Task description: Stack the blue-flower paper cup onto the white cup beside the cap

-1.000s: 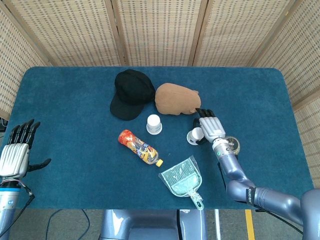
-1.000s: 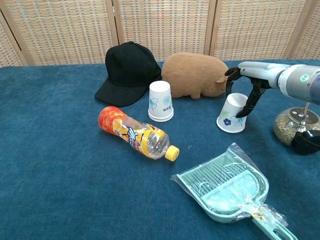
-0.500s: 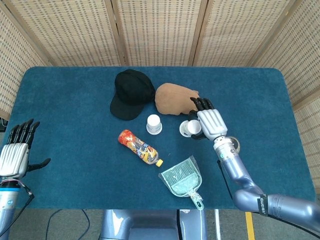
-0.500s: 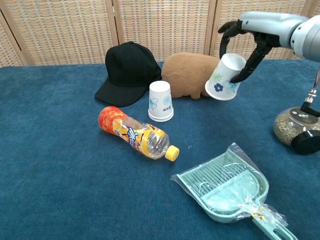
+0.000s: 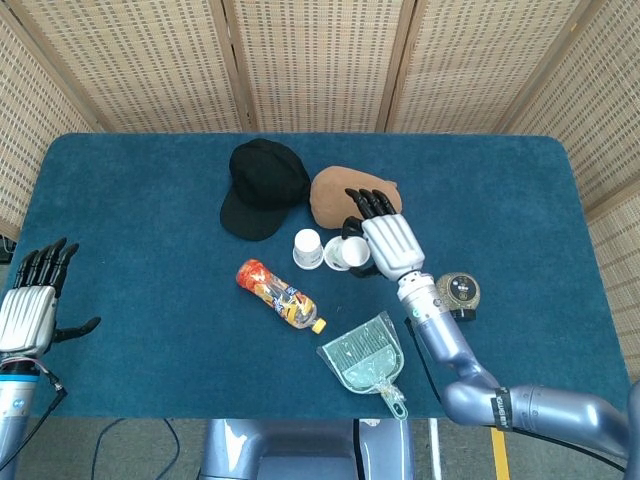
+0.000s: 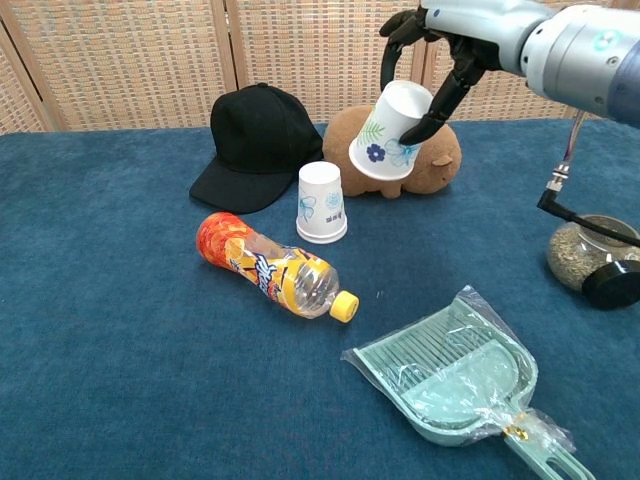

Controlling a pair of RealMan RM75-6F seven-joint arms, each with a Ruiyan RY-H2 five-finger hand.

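Note:
My right hand holds the blue-flower paper cup in the air, tilted with its mouth down and to the left. The cup hangs above and just right of the white cup, which stands upside down on the table beside the black cap. The two cups are apart. My left hand is open at the table's far left edge, holding nothing.
A brown plush lies behind the held cup. An orange drink bottle lies on its side in front of the white cup. A green dustpan sits front right, and a round jar at the right.
My right hand lifted the blue-flower cup off the table and carried it up and left, from beside the plush's right end to just right of the white cup. The left hand stayed still.

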